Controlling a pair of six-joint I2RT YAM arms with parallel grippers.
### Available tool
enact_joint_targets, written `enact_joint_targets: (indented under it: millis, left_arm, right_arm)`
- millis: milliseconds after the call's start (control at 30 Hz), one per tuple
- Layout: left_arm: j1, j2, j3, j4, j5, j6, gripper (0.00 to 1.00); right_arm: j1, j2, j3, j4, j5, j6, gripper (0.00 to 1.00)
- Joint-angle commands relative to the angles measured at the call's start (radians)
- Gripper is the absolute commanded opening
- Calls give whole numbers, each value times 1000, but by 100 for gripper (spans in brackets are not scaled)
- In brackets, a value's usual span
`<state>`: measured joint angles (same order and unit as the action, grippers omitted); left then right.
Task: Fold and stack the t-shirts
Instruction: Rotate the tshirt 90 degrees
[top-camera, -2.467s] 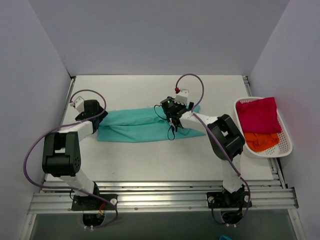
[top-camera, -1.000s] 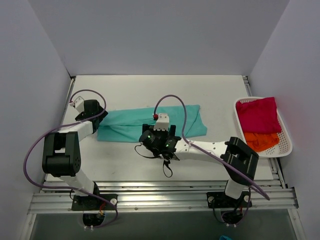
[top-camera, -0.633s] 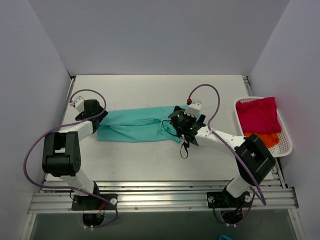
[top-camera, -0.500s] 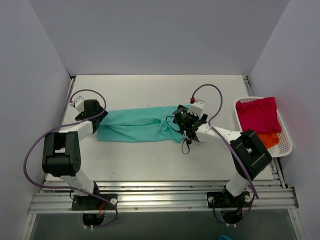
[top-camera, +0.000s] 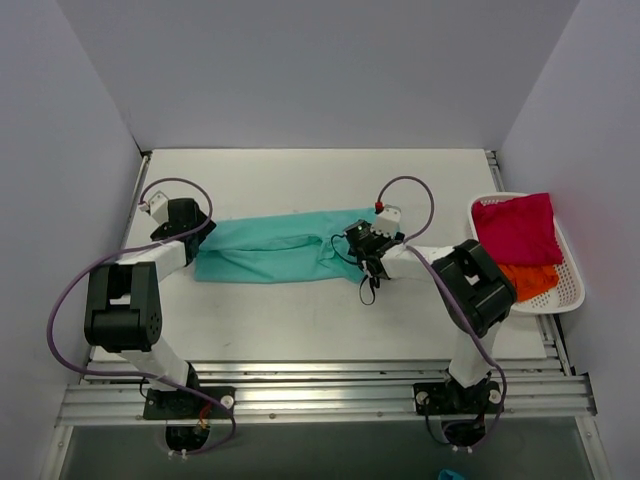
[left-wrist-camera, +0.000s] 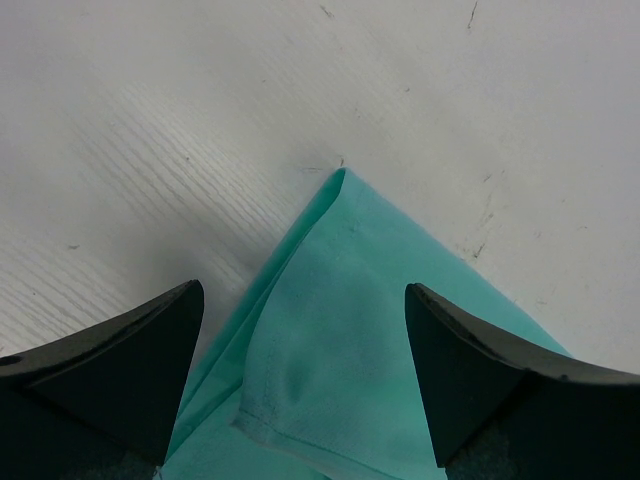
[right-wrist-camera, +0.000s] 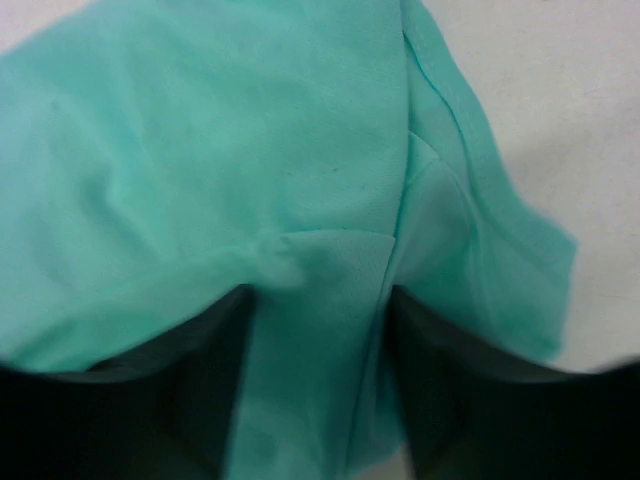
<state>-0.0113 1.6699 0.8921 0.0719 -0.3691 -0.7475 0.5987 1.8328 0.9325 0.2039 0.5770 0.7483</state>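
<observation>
A teal t-shirt (top-camera: 275, 248) lies as a long band across the middle of the table. My left gripper (top-camera: 190, 237) is open over its left end. In the left wrist view the fingers (left-wrist-camera: 120, 350) stand wide apart with a pointed corner of the teal cloth (left-wrist-camera: 330, 300) between them. My right gripper (top-camera: 362, 247) is at the shirt's right end. In the right wrist view its jaws (right-wrist-camera: 320, 300) stand apart over the teal cloth (right-wrist-camera: 310, 280). A crimson-pink t-shirt (top-camera: 515, 228) and an orange t-shirt (top-camera: 522, 282) lie bunched in the basket.
A white mesh basket (top-camera: 575, 290) stands at the right edge of the table. Grey walls close in the left, back and right sides. A metal rail runs along the near edge by the arm bases.
My right arm swung out to the near middle, then back to the shirt's right end. That end now lies further left, bunched at the gripper. The left arm has not moved.
</observation>
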Motion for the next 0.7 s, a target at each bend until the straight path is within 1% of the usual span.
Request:
enact_joint_targets:
  millis: [0, 67, 100, 167, 267, 300, 367, 400, 433, 467, 500, 533, 567, 600, 633, 667]
  left_arm:
    - [7, -38, -2, 45, 2, 2, 91]
    - [7, -38, -2, 48, -1, 2, 91]
    - [7, -38, -2, 48, -1, 2, 91]
    - [7, -32, 2, 46, -1, 2, 91]
    - [7, -27, 7, 42, -4, 2, 91]
    - [7, -27, 10, 40, -4, 2, 91]
    - [7, -25, 11, 39, -2, 0, 91]
    - [7, -24, 13, 39, -2, 0, 91]
    - [7, -24, 11, 37, -2, 0, 91]
    - [7, -24, 11, 37, -2, 0, 91]
    - [7, -24, 13, 35, -2, 0, 91]
    - [7, -24, 14, 32, -1, 0, 91]
    - [7, -22, 16, 32, -1, 0, 91]
    - [7, -21, 18, 29, -1, 0, 91]
    - [7, -18, 21, 25, -1, 0, 91]
    - [7, -19, 21, 25, -1, -1, 91]
  right_arm:
    - [-16, 59, 18, 46, -77, -7, 41]
    - [-33, 88, 58, 46, -88, -13, 9]
    - [-42, 98, 77, 40, -86, -10, 0]
    - [-66, 124, 112, 48, -94, -27, 0]
    - [-103, 178, 236, 28, -106, -44, 0]
    - [-132, 198, 334, 6, -103, -55, 0]
    - [-166, 276, 463, -27, -95, -98, 0]
    - [-207, 313, 621, -65, -98, -115, 0]
    - [-227, 400, 713, -81, -109, -130, 0]
    - [-249, 446, 805, -92, -127, -170, 1]
    - [-285, 500, 904, -110, -199, -200, 33]
    - [-301, 599, 1106, -126, -233, -228, 67]
    - [-313, 643, 1200, -145, -259, -274, 99]
    - [-324, 679, 1289, -235, -281, -285, 100]
    - [-344, 706, 1403, -274, -284, -287, 100]
    - [-347, 686, 1393, -281, -282, -293, 100]
